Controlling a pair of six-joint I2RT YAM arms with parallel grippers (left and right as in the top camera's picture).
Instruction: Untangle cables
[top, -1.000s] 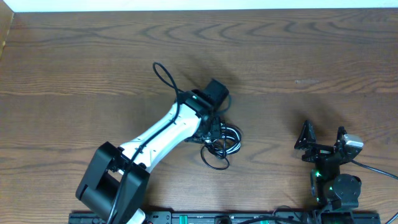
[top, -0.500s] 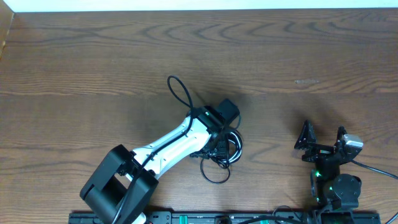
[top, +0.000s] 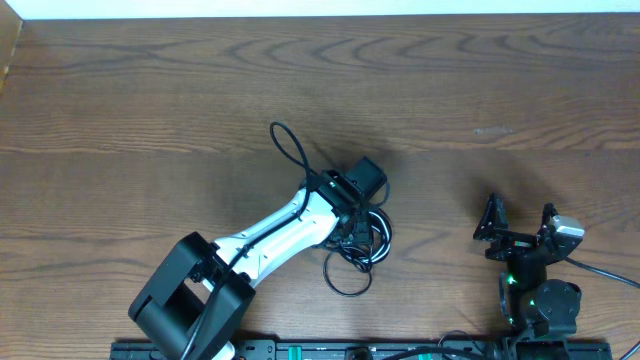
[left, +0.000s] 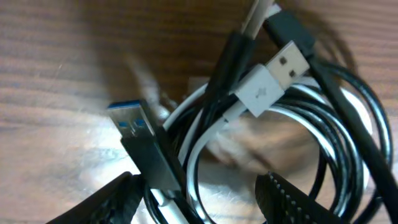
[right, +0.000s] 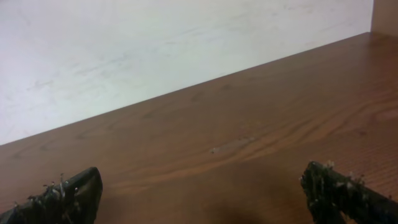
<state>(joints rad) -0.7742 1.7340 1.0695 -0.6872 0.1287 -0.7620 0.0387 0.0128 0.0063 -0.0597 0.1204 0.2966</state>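
The left claw (left: 202, 199) straddled the tangled cables (left: 264, 90) half-open, likely to pinch a strand, while the right claw (right: 202, 190) hung wide and empty.

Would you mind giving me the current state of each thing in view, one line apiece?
black cables, coiled and tangled together with the white one, lying on the table.
white cable, looped in among the black coils, its plug end free on top.
left gripper, open, a finger either side of part of the bundle.
right gripper, open wide, empty, away from the cables.
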